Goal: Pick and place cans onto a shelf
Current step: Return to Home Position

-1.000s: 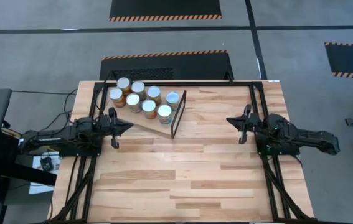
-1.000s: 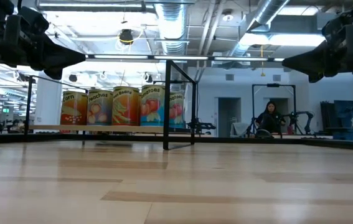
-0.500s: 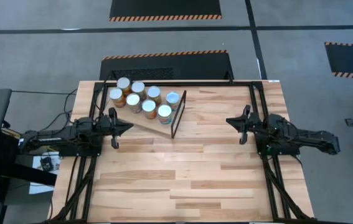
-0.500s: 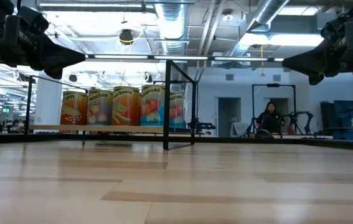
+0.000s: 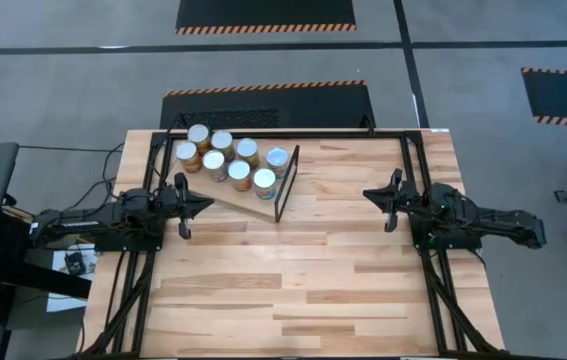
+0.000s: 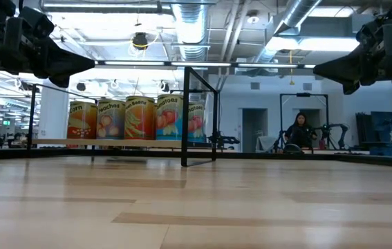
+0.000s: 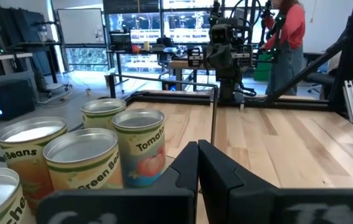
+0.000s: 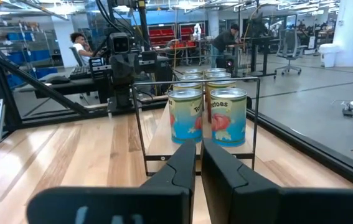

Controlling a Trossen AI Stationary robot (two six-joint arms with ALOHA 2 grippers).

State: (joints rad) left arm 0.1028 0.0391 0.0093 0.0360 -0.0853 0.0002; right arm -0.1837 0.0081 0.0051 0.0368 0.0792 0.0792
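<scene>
High: 8 small silver-topped tin cans (image 5: 239, 171) on the tilted light wooden shelf (image 5: 231, 198); my left gripper (image 5: 206, 203) near it, my right gripper (image 5: 368, 194) well apart | Low: 5 cans show | Left wrist: fingers (image 7: 185, 169) together, empty | Right wrist: fingers (image 8: 185, 163) slightly apart, empty | Step: homing, I judge; next: keep both arms still.

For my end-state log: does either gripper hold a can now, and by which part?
Nothing is held. The left gripper is shut and the right gripper slightly open, both empty; the cans stand on the shelf.
</scene>
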